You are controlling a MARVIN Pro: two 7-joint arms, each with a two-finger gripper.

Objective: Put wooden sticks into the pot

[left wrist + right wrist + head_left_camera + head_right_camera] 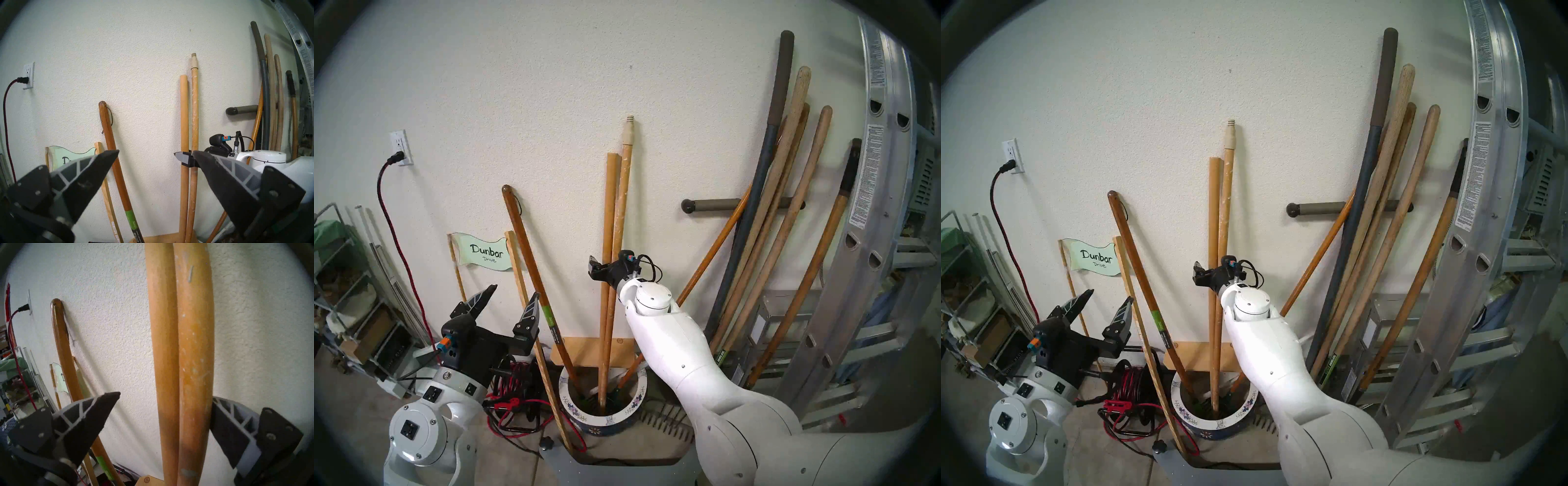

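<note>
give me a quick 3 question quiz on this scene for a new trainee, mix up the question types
1. True or false: both wooden sticks stand with their lower ends inside the pot.
2. The right gripper is: A) shut on one stick; B) open, with both sticks between its fingers; C) open, well clear of the sticks.
3. Fill in: the stick with the cream threaded tip is flecked with white ____.

Key
1. True
2. B
3. paint
</note>
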